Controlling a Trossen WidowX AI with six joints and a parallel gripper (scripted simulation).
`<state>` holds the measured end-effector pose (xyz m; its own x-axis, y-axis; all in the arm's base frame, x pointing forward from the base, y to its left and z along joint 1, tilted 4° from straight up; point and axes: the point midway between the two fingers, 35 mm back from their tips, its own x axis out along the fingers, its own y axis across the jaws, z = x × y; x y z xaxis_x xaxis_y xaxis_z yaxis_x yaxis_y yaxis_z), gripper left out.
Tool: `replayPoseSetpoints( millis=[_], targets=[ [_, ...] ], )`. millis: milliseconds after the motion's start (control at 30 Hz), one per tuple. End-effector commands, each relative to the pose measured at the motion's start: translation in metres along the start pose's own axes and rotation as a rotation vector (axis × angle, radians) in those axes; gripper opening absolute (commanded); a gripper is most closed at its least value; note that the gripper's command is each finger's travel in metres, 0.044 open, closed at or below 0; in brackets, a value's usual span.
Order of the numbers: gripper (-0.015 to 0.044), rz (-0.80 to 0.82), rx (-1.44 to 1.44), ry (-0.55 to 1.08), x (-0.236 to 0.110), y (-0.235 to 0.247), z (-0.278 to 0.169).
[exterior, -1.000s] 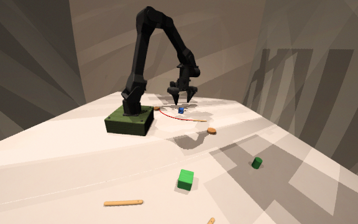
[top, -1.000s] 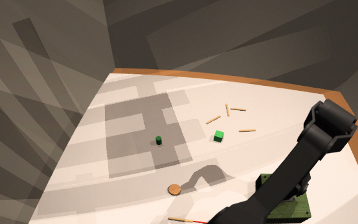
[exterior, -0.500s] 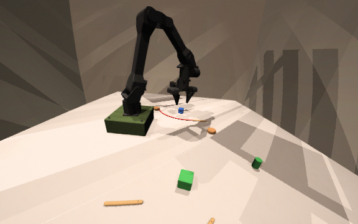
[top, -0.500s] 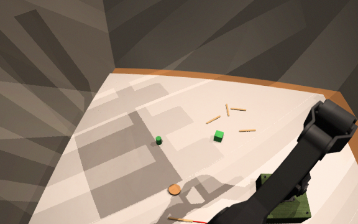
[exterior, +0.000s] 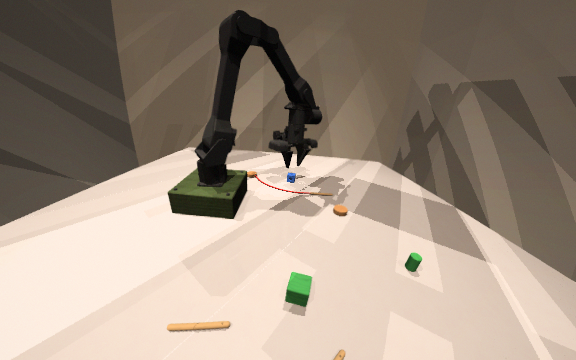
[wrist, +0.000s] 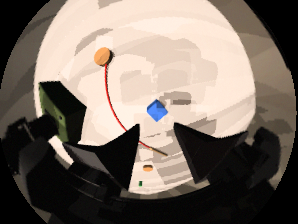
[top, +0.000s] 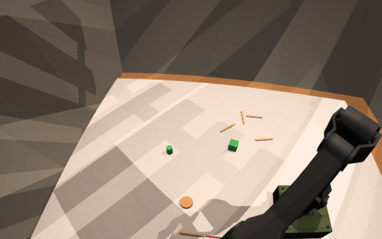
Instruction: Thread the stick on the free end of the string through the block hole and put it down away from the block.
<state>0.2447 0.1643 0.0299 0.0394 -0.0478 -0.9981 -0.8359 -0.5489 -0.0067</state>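
The blue block [exterior: 291, 177] [wrist: 157, 110] stands on the table; a dark hole shows in its face in the exterior view. The string's button [exterior: 252, 174] [wrist: 102, 56] lies near the arm's base. The red string [exterior: 278, 188] [wrist: 109, 97] curves from it to the thin wooden stick [top: 192, 234] [exterior: 322, 194] [wrist: 159, 151], which lies flat on the table beside the block. The string is not through the block. My gripper [exterior: 293, 166] [wrist: 157, 125] points down above the block, partly open, with nothing between its fingers. In the top view the arm and frame edge hide the block and gripper.
A loose orange disc [top: 186, 202] [exterior: 340, 210] [wrist: 148, 168] lies near the string's stick. Farther off are a green cube [top: 233, 145] [exterior: 299, 289], a green cylinder [top: 169, 150] [exterior: 413, 262] and several loose sticks, one [top: 264, 139] [exterior: 198, 326] near the cube. The arm stands on a green base [top: 314, 226] [exterior: 203, 202].
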Motion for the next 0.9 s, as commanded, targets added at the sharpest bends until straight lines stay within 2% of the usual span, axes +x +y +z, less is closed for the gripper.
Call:
replayPoseSetpoints(
  millis=[0,267,867],
  targets=[
    [0.021,0.0,0.0,0.0,0.0,0.0,0.0],
    [0.0,0.0,0.0,0.0,0.0,0.0,0.0],
    [0.0,0.0,0.0,0.0,0.0,0.0,0.0]
  ],
)
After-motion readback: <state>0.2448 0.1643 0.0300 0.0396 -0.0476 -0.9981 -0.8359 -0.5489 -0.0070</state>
